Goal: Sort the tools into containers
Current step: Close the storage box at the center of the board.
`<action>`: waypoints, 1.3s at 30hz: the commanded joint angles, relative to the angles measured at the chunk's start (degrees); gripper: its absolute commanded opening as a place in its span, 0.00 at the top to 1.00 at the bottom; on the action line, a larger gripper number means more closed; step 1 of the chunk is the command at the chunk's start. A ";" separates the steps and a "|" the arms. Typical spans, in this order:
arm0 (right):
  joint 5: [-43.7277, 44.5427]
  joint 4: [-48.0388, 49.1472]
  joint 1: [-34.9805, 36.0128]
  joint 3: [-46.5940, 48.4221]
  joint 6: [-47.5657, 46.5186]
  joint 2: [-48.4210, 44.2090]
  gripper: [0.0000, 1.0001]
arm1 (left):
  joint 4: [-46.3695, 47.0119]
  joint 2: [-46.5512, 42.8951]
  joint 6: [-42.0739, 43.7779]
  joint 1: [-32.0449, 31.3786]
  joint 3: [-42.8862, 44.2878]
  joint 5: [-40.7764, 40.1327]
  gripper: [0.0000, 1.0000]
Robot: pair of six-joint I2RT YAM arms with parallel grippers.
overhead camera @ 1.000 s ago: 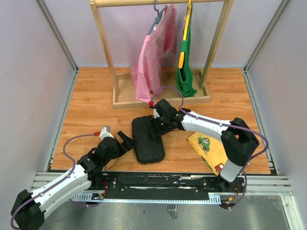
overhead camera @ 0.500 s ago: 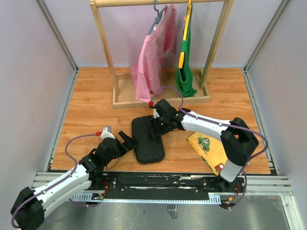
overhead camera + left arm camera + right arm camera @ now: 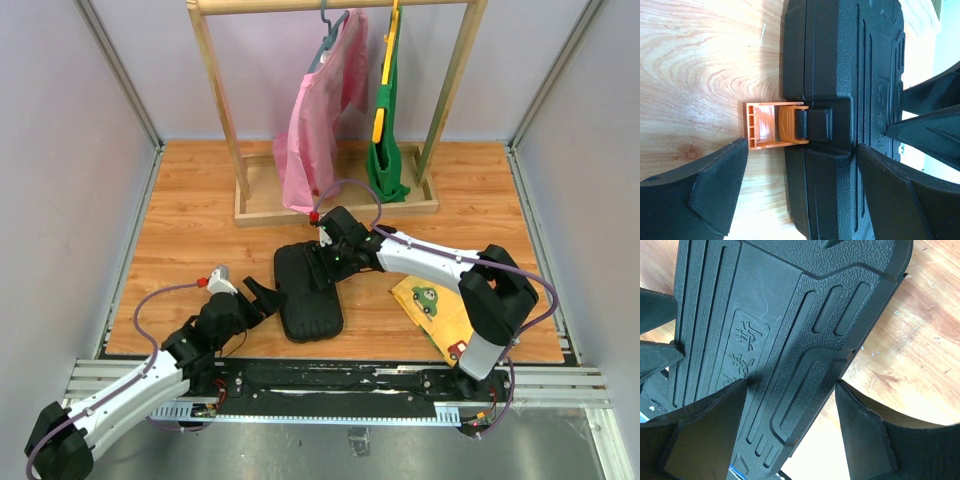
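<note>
The black tool case [image 3: 308, 290] lies closed on the wooden table. Its orange latch [image 3: 772, 127] sticks out flipped open on the left edge. My left gripper [image 3: 262, 297] is open at that edge, one finger [image 3: 700, 200] over the table and the other [image 3: 900, 200] over the lid; the left gripper [image 3: 800, 200] holds nothing. My right gripper [image 3: 325, 262] is open on the case's far right side. In the right wrist view one fingertip [image 3: 715, 410] rests on the lid [image 3: 780, 315], the other hangs past the rim. No tools are in view.
A yellow printed cloth [image 3: 437, 312] lies right of the case, under the right arm. At the back stands a wooden clothes rack [image 3: 335, 205] with a pink garment [image 3: 320, 130] and a green one [image 3: 385, 150]. Grey walls close in the table on both sides.
My left arm has shifted slightly back toward its base, with its gripper still at the latch. The case and the right arm have not moved.
</note>
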 commanded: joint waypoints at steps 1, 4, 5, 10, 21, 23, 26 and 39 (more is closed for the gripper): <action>-2.27 -0.08 1.86 0.67 -0.39 1.71 0.28 | 0.08 -1.64 1.68 -0.25 -0.13 0.06 0.11; -2.21 -0.15 1.86 0.51 -0.42 1.76 0.28 | -0.34 -2.29 2.38 -0.25 0.70 -0.04 0.15; -2.29 -0.12 1.85 0.57 -0.43 1.80 0.28 | -0.53 -2.42 2.53 -0.25 1.04 -0.08 0.17; -2.38 -0.13 1.97 0.52 -0.47 1.78 0.28 | -0.78 -3.17 3.21 -0.25 2.13 0.18 0.22; -2.73 -0.21 1.95 0.84 -0.59 2.40 0.28 | -1.16 -5.72 3.75 -0.25 2.77 0.84 0.22; -2.76 -0.14 1.98 0.79 -0.54 2.40 0.28 | -0.68 -5.94 3.88 -0.25 2.57 1.16 0.22; -2.85 -0.19 2.03 0.84 -0.55 2.40 0.28 | -0.32 -5.91 3.74 -0.25 2.54 1.49 0.22; -3.03 -0.21 2.03 0.90 -0.70 2.71 0.28 | 2.67 -5.60 3.87 -0.24 2.15 3.11 0.22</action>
